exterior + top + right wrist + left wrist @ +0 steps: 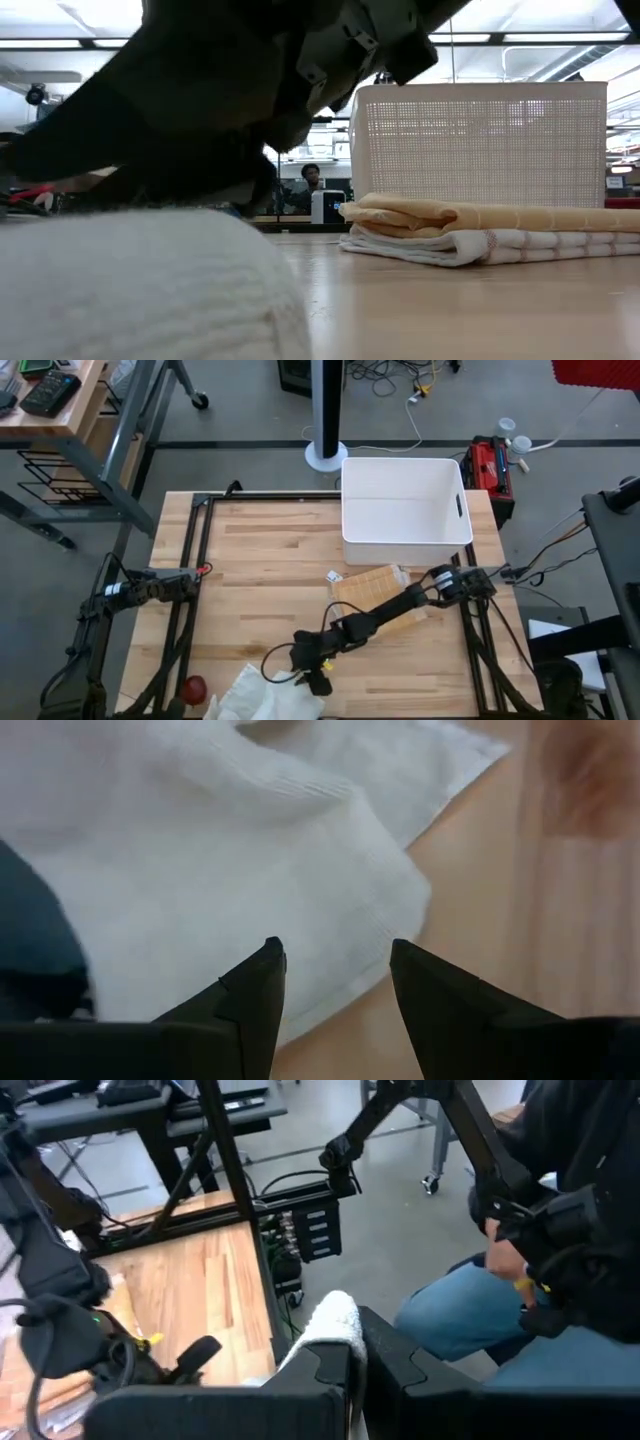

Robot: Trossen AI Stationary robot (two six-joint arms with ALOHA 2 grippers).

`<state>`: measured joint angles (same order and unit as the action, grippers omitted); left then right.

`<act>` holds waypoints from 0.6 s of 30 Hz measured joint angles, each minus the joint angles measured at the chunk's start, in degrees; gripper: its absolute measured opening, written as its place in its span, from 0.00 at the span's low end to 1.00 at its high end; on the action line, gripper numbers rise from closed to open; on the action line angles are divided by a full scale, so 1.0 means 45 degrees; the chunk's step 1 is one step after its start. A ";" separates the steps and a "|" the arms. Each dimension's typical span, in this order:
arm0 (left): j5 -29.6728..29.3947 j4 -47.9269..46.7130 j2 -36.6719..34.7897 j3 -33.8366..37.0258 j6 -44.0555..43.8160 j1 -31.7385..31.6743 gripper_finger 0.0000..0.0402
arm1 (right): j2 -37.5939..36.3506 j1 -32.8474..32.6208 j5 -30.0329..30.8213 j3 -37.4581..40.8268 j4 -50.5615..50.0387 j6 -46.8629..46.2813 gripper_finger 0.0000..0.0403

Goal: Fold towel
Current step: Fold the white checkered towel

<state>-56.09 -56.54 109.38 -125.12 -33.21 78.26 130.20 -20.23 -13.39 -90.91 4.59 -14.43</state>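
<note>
A white towel (270, 695) lies crumpled at the table's near edge and fills the low view's foreground (130, 290). My right gripper (318, 682) reaches in from the right and points down over the towel's right part. Its fingers are open (335, 970) just above the white cloth (200, 840); I see no touch. My left gripper (355, 1370) is outside the high view, past the near edge, and is shut on a bit of the towel (330, 1325). My left gripper pinches a bunched bit of the white towel (335, 1342) between its two fingers. A rounded hump of cloth sticks out past the fingertips. Which edge or how many layers it has, I cannot tell.
A stack of folded towels, yellow over white (385, 595) (480, 235), lies right of centre. Behind it a white basket (345, 510) (480, 140) stands at the far edge. A small red object (193, 687) sits near the towel's left. A seated person (470, 1310) is beyond the table.
</note>
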 joint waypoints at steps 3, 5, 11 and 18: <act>-0.0097 -0.0003 0.0000 0.0005 -0.0004 -0.0043 0.00 | 0.0196 0.0021 -0.0357 0.0000 0.0144 -0.1120 0.44; -0.0097 -0.0003 0.0000 0.0005 -0.0004 -0.0090 0.00 | 0.0345 0.0019 -0.0339 0.0000 0.0101 -0.1729 0.44; -0.0127 -0.0007 0.0024 0.0029 0.0078 -0.0257 0.00 | 0.1371 0.0005 -0.0471 -0.0997 0.0222 -0.2950 0.44; -0.0124 0.0051 0.0024 0.0346 0.0009 -0.0296 0.00 | 0.2507 0.0017 -0.1253 -0.3233 -0.0796 -0.3176 0.41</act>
<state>-56.65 -56.31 109.49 -123.56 -33.17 76.92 141.48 -20.15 -19.03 -105.46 1.00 -28.72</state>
